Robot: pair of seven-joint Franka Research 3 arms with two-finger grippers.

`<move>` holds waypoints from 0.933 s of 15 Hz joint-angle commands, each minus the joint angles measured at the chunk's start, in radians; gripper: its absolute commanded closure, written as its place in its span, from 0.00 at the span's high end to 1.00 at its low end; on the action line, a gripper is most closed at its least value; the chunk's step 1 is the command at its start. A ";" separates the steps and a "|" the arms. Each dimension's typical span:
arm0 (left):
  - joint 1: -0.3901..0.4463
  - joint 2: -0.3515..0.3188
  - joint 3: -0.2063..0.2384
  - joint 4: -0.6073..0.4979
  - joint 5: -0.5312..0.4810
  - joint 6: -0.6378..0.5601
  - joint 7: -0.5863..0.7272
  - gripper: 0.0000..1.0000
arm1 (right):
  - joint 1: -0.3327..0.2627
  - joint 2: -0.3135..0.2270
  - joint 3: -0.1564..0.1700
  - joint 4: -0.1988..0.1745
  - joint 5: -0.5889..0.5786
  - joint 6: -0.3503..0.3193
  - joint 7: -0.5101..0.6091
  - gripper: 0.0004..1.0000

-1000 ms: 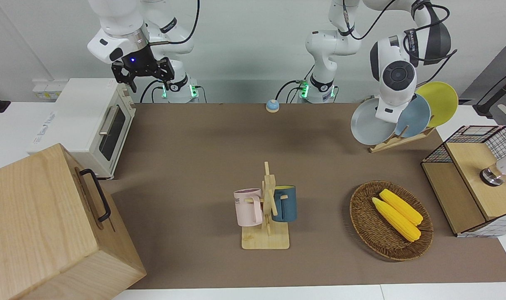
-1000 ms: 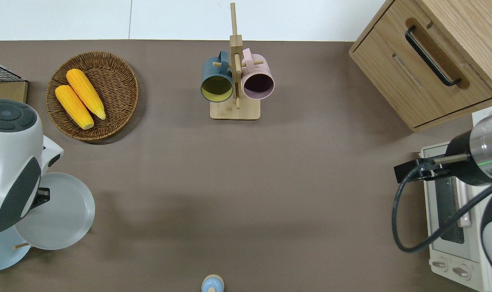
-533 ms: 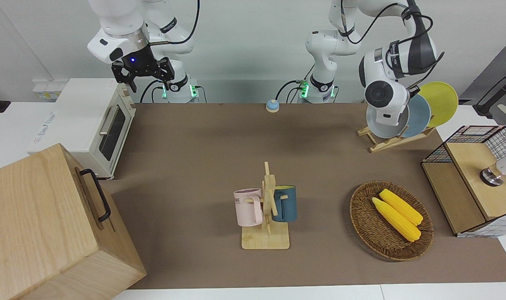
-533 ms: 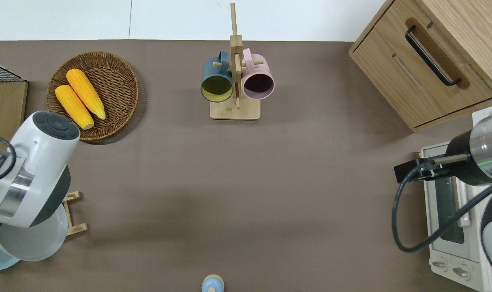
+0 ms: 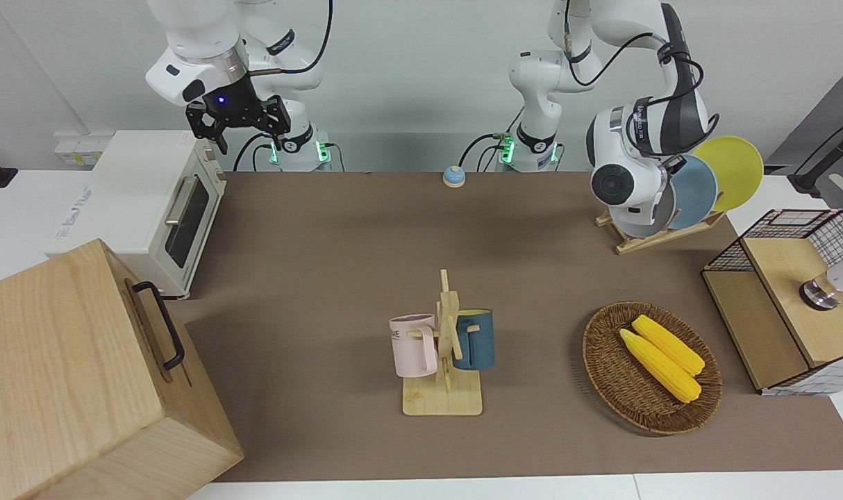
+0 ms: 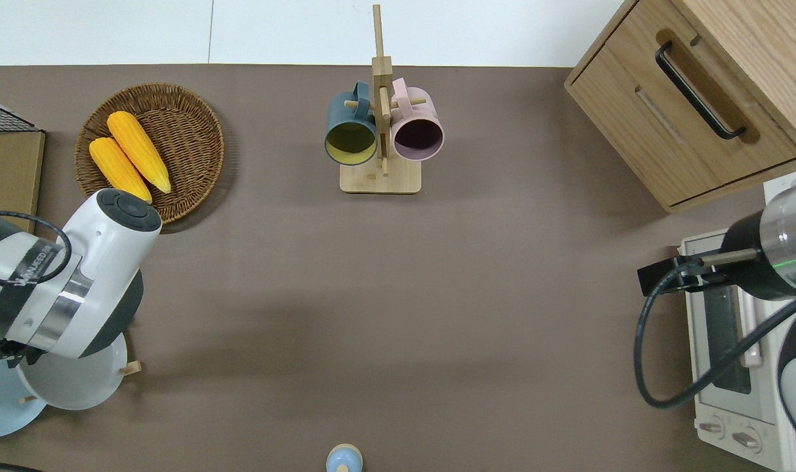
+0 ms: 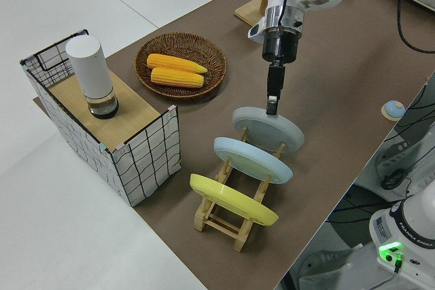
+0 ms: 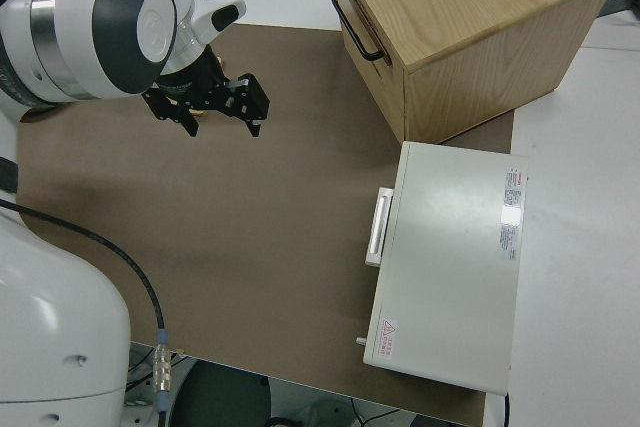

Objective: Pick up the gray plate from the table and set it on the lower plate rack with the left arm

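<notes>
The gray plate (image 7: 268, 129) stands tilted in the low-end slot of the lower plate rack (image 7: 231, 221), beside the blue plate (image 7: 253, 159) and the yellow plate (image 7: 231, 198). My left gripper (image 7: 272, 106) is tilted and is starting to open at the gray plate's upper rim. In the overhead view the left arm covers the gripper and part of the gray plate (image 6: 77, 388); two pegs of the rack (image 6: 130, 368) show. In the front view the arm hides most of the gray plate (image 5: 641, 225) on the rack (image 5: 647, 240). My right gripper (image 5: 239, 127) is parked and open.
A wicker basket (image 5: 605, 368) with two corn cobs lies farther from the robots than the rack. A wire-sided wooden shelf (image 7: 129, 157) with a white cylinder stands at the left arm's end. A mug stand (image 5: 446, 340), a toaster oven (image 5: 161, 208), a wooden cabinet (image 5: 81, 375) and a small blue bell (image 5: 453, 176) are also on the table.
The left arm has swung the gray plate toward the robots and down, from hanging over the table beside the rack into the rack's low-end slot. The right arm has not moved.
</notes>
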 commanded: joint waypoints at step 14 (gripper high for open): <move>0.001 -0.113 -0.067 0.207 -0.428 0.101 -0.039 0.99 | -0.015 -0.005 0.007 0.006 0.004 -0.015 -0.003 0.99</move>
